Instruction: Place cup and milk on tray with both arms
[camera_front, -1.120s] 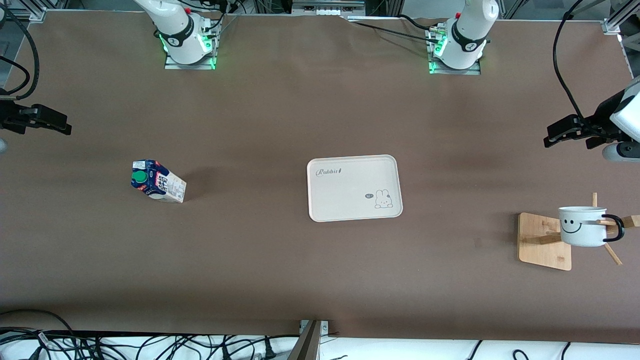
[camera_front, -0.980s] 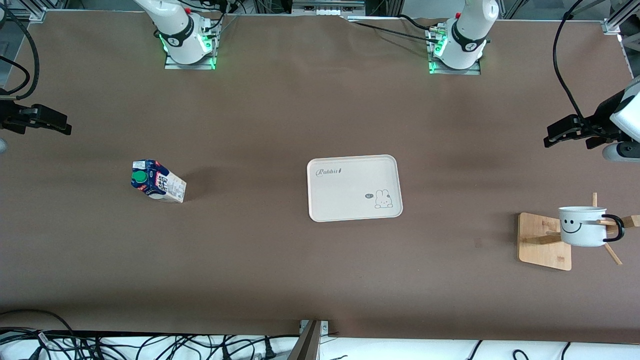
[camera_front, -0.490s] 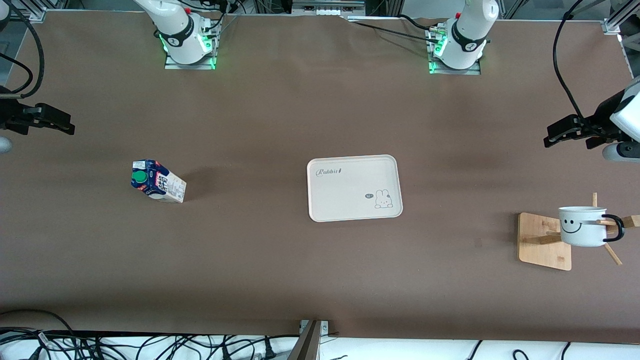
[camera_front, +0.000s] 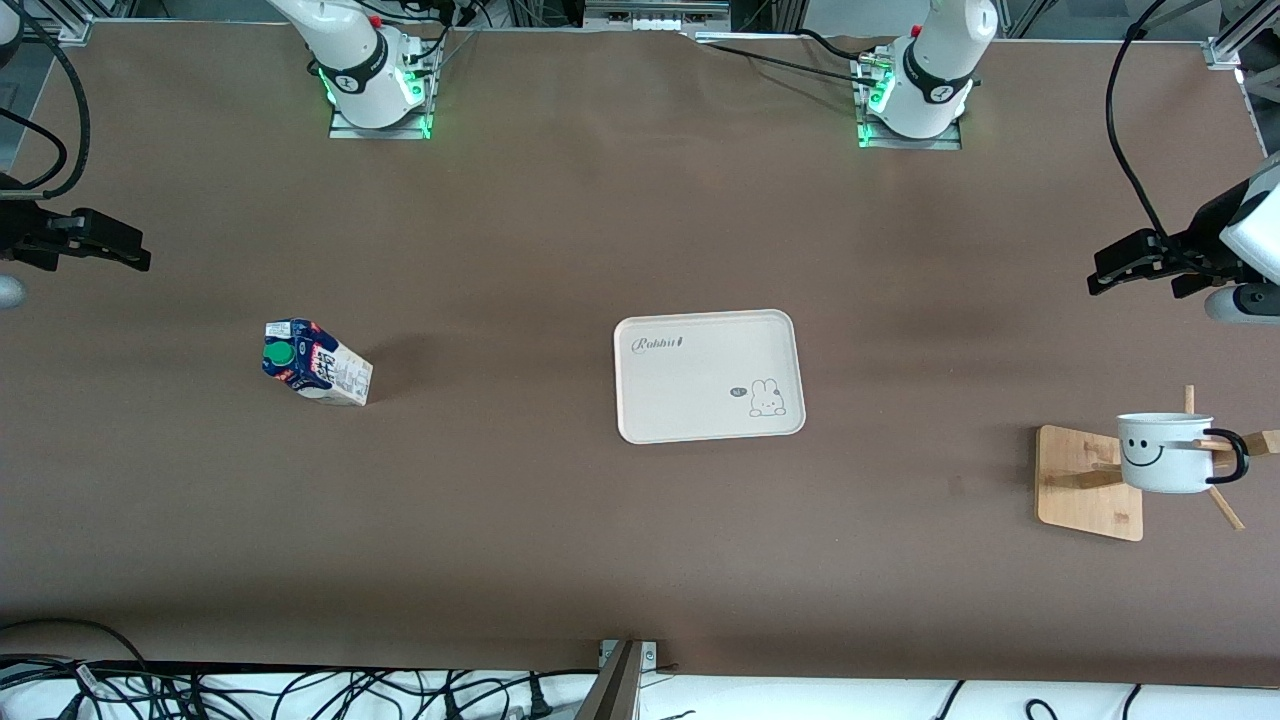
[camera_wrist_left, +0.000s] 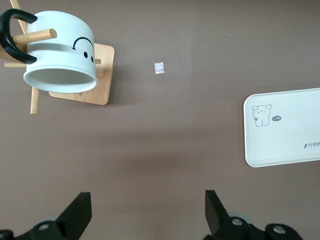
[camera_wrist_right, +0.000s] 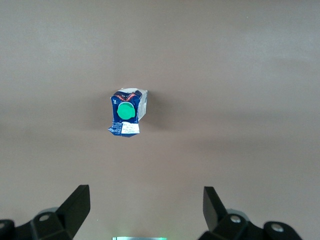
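Cup (camera_front: 1166, 453): hanging by its handle on a bamboo rack (camera_front: 1090, 482), left arm's end.
Milk (camera_front: 316, 362): standing on table, right arm's end.
Tray (camera_front: 708, 375): lying mid-table, between them.
Left gripper (camera_front: 1110, 268): hovering above table near cup, fingers spread.
Right gripper (camera_front: 125, 252): hovering above table near milk, fingers spread.

The whole table (camera_front: 560, 540) is seen from high in front, while each wrist view is aimed straight down at it.

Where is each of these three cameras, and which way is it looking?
Front view: high across the table, facing both arms' bases; tray mid-table.
Left wrist view: looks down past the open left gripper at the cup on its wooden rack.
Right wrist view: looks down past the open right gripper at the milk.
The front view shares both.
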